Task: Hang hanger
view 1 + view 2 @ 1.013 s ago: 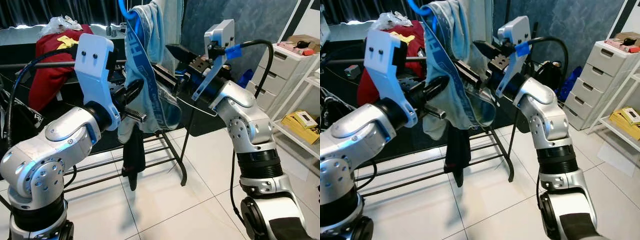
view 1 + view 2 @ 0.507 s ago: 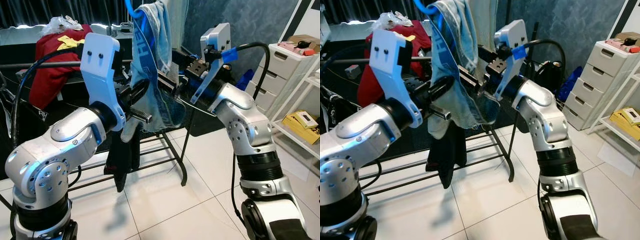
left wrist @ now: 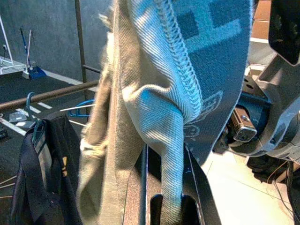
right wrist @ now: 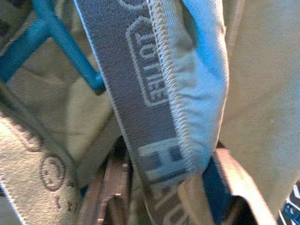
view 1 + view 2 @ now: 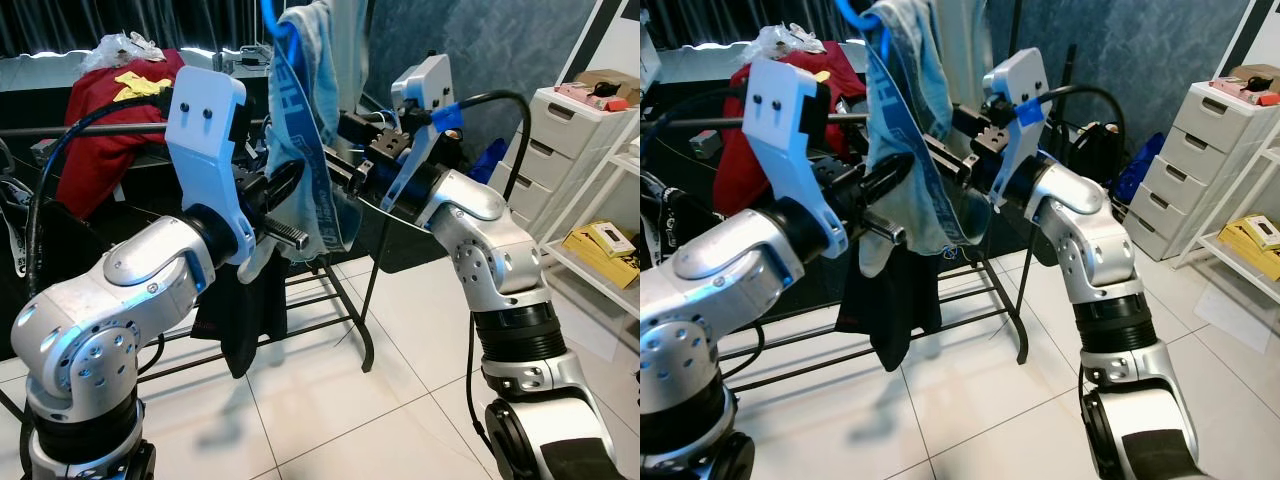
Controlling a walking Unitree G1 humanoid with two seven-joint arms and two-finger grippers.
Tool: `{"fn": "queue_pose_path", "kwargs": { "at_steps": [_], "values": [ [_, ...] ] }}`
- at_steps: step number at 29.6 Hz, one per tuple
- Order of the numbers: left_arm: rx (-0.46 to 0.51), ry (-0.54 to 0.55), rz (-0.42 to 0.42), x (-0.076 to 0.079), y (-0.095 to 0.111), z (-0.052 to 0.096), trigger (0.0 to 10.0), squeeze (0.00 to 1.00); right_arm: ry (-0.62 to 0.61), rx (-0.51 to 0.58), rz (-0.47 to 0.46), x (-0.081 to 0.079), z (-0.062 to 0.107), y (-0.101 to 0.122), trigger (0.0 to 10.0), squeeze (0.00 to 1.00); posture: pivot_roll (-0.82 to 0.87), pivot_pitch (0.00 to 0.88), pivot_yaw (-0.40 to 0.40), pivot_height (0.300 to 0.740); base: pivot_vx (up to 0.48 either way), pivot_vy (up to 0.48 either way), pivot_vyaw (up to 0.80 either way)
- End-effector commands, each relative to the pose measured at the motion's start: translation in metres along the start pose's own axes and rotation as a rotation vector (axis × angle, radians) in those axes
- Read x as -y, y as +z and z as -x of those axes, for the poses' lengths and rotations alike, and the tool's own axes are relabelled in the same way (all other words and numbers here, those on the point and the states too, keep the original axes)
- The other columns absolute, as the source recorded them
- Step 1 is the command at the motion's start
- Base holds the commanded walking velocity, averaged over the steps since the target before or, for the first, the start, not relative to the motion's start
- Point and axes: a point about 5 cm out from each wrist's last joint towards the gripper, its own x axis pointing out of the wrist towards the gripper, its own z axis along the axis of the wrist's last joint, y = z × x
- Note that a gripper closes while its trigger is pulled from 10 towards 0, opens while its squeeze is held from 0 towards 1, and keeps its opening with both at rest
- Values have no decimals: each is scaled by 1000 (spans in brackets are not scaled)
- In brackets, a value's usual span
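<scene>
A blue hanger (image 5: 271, 18) carries a light blue and beige garment (image 5: 310, 120) with a grey lettered band; it hangs between my two arms, in front of the black clothes rack (image 5: 345, 300). My left gripper (image 5: 283, 200) is shut on a fold of this garment (image 3: 164, 154), low on its near side. From the other side my right gripper (image 5: 352, 150) reaches in, open, with the lettered band (image 4: 154, 140) between its fingers (image 4: 112, 187) and the blue hanger (image 4: 65, 47) just beyond. Dark cloth (image 5: 240, 320) dangles under the left gripper.
A red garment (image 5: 100, 140) lies behind the rack's rail at the back left. In the left wrist view a black garment (image 3: 42, 168) hangs on the rail (image 3: 47, 96). White drawers (image 5: 560, 130) and a shelf holding a yellow box (image 5: 600, 240) stand to the right.
My right gripper has barely moved at the garment, whose band now sits between its fingers. The left gripper rose slightly with the cloth. The dark cloth below swung left.
</scene>
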Motion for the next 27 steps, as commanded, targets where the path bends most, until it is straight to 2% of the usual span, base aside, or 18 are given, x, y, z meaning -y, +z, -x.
{"fn": "queue_pose_path", "kwargs": {
  "at_steps": [1, 5, 8, 10, 11, 12, 13, 16, 17, 19, 22, 24, 25, 27],
  "values": [
    [13, -24, -6, 5, 3, 2, 10000, 0, -37, -8, 15, 6, 1, 0, 0, 0, 5, 0, -95, 740, 0, 0, 0],
    [7, -18, -27, 1, 4, 5, 10000, 0, -54, -10, 22, 8, 2, 1, 0, 0, 4, 0, -94, 740, 0, 0, 0],
    [-17, 8, -80, -11, 2, 14, 10000, 0, -74, -6, 30, 13, 4, 3, 0, 0, 0, 0, -91, 740, 0, 0, 0],
    [-63, 55, -189, -27, -2, 24, 10000, 0, -89, 2, 32, 17, 6, 6, 0, 0, -7, 0, -88, 740, 0, 0, 0],
    [-63, 55, -189, -27, -2, 24, 10000, 0, -89, 2, 32, 17, 6, 6, 0, 0, -7, 0, -88, 740, 0, 0, 0],
    [-118, 101, -321, -44, -5, 36, 10000, 0, -102, 11, 37, 21, 7, 9, 0, 0, -12, 0, -88, 740, 0, 0, 0],
    [-118, 101, -321, -44, -5, 36, 10000, 0, -102, 11, 37, 21, 7, 9, 0, 0, -12, 0, -88, 740, 0, 0, 0],
    [-167, 130, -436, -58, -5, 46, 10000, 0, -112, 17, 43, 24, 8, 12, 0, 0, -16, 0, -87, 740, 0, 0, 0],
    [-167, 130, -436, -58, -5, 46, 10000, 0, -112, 17, 43, 24, 8, 12, 0, 0, -16, 0, -87, 740, 0, 0, 0],
    [-196, 153, -529, -70, -1, 54, 10000, 0, -119, 21, 50, 27, 9, 14, 0, 0, -16, 0, -88, 740, 0, 0, 0],
    [-208, 160, -564, -74, 1, 57, 10000, 0, -122, 22, 51, 28, 9, 15, 0, 0, -16, 0, -88, 740, 0, 0, 0],
    [-197, 77, -612, -73, 9, 67, 10000, 0, -130, 17, 62, 30, 11, 15, 0, 0, -20, 0, -90, 740, 0, 0, 0],
    [-197, 77, -612, -73, 9, 67, 10000, 0, -130, 17, 62, 30, 11, 15, 0, 0, -20, 0, -90, 740, 0, 0, 0],
    [-212, -59, -662, -64, 14, 78, 10000, 0, -143, 11, 74, 34, 13, 16, 0, 0, -20, 0, -91, 740, 0, 0, 0]
  ]
}}
